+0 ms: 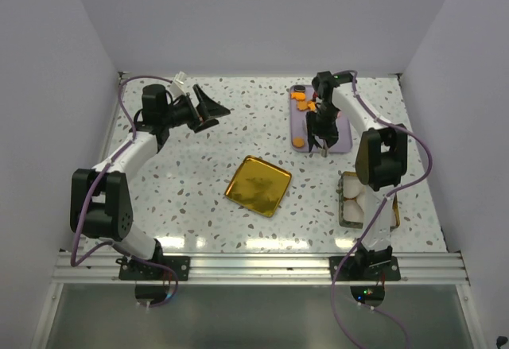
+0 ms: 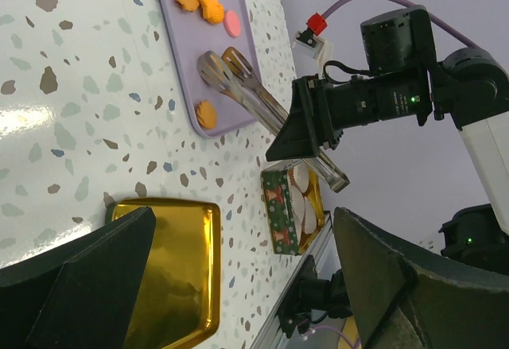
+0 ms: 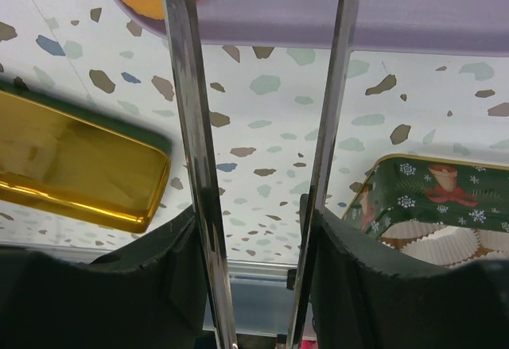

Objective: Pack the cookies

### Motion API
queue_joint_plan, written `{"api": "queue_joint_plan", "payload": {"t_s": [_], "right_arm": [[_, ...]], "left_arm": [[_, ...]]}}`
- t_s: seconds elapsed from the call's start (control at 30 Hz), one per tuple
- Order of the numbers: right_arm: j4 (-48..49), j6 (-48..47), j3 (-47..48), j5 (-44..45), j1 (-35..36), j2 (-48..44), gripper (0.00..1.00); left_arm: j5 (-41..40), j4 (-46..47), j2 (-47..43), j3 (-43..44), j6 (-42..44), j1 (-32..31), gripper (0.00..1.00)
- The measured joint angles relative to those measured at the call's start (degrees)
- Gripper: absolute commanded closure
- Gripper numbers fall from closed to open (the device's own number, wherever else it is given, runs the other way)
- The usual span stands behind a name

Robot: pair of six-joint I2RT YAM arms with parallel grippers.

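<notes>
The green tin point(image 2: 277, 210) with a Christmas pattern stands at the near right and holds white paper cups point(image 1: 355, 198). The purple tray point(image 2: 171, 55) lies at the far right. The cookies point(image 1: 301, 98) are on it: an orange group at its far end with one pink cookie point(image 2: 231, 21) beside it, and a single orange cookie point(image 2: 207, 114) near its near end. The gold lid point(image 1: 257, 185) lies flat in the middle, left of the tin.

The right gripper point(image 1: 322, 130) is closed on metal tongs point(image 2: 246, 87), whose arms stand apart over the tray. The left gripper point(image 1: 213, 110) is wide open and holds nothing, at the far left.

The table point(image 1: 199, 166) is white with coloured speckles. Plain pale walls point(image 1: 262, 15) stand on three sides, and a metal rail point(image 1: 254, 265) runs along the near edge.
</notes>
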Motion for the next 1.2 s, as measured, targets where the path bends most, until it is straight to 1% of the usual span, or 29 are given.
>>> {"api": "queue_joint_plan", "payload": {"t_s": [0.1, 0.2, 0.4, 0.67, 0.77, 0.9, 1.0, 1.1, 1.2], "right_arm": [[0.0, -0.02, 0.0, -0.02, 0.0, 0.02, 0.57], [-0.02, -0.04, 0.0, -0.02, 0.0, 0.02, 0.59], [-0.48, -0.24, 0.46, -0.02, -0.07, 0.02, 0.59], [-0.87, -0.44, 7.69, -0.04, -1.16, -0.37, 0.6], [-0.83, -0.42, 8.39, -0.17, -1.9, -2.12, 0.61], [-0.98, -0.31, 8.35, -0.15, -3.06, -6.73, 0.61], [-0.7, -0.07, 6.45, 0.07, -3.93, -12.35, 0.61], [-0.7, 0.39, 2.45, 0.57, -4.83, -19.52, 0.61], [-0.7, 1.49, -4.0, 1.73, -5.81, -28.13, 0.61]], "left_arm": [[0.0, 0.0, 0.0, 0.0, 0.0, 0.0, 0.0], [0.0, 0.0, 0.0, 0.0, 0.0, 0.0, 0.0], [0.0, -0.04, -0.07, 0.0, 0.0, 0.0, 0.0], [-0.04, -0.04, -1.07, 0.0, 0.0, 0.0, 0.01], [-0.11, -0.07, -1.29, 0.0, 0.15, 0.0, 0.01], [-0.15, -0.31, -1.29, 0.0, 0.22, 0.0, 0.0], [-0.31, -0.44, -1.29, 0.0, 0.22, 0.0, 0.01], [-0.42, -0.44, -1.36, 0.0, 0.22, 0.0, 0.0], [-0.61, -0.63, -1.51, 0.0, 0.39, 0.0, 0.0]]}}
